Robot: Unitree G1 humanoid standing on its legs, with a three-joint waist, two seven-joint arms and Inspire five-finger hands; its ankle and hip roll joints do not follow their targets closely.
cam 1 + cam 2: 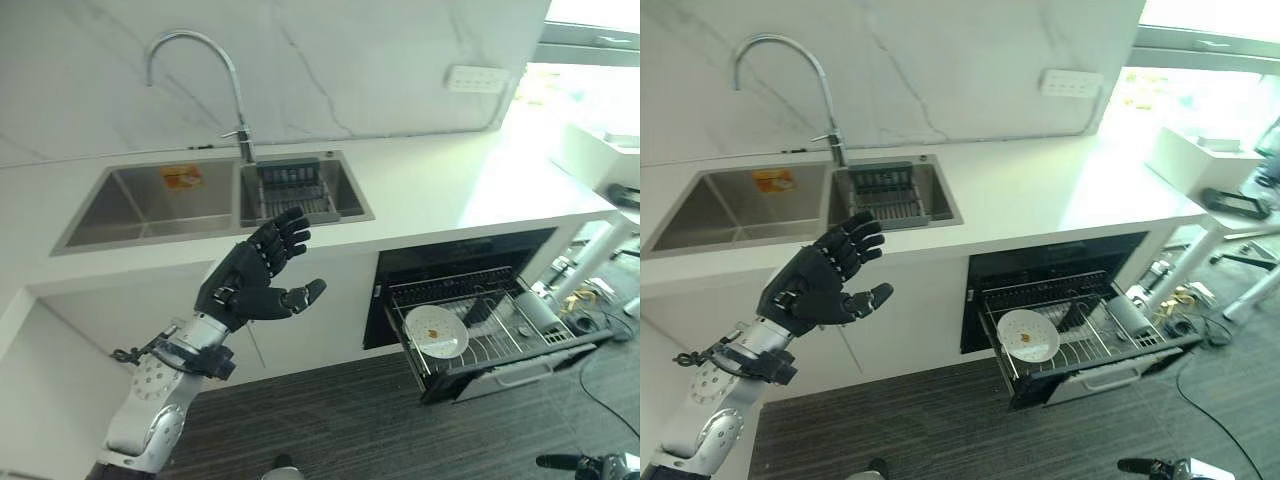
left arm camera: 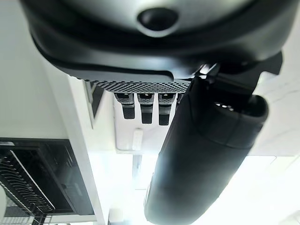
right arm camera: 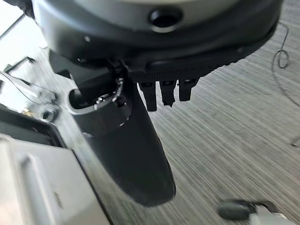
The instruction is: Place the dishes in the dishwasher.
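Note:
My left hand (image 1: 250, 280) is raised in front of the counter edge, just below the double sink (image 1: 150, 205), and is open and holds nothing. Its straight fingers (image 2: 147, 107) and thumb also appear in the left wrist view. To the right, the dishwasher's wire rack (image 1: 500, 335) is pulled out low over the floor. A white plate (image 1: 436, 332) with a brown smear leans in the rack's left part, and a pale cylinder (image 1: 541, 311) lies at its right end. My right hand (image 3: 126, 154) hangs open over the striped floor, holding nothing.
A dark strainer basket (image 1: 292, 190) sits in the sink's right basin, and an orange patch (image 1: 181, 177) shows in the left one. A tall curved tap (image 1: 235, 90) rises behind. White table legs and clutter (image 1: 590, 290) stand right of the dishwasher.

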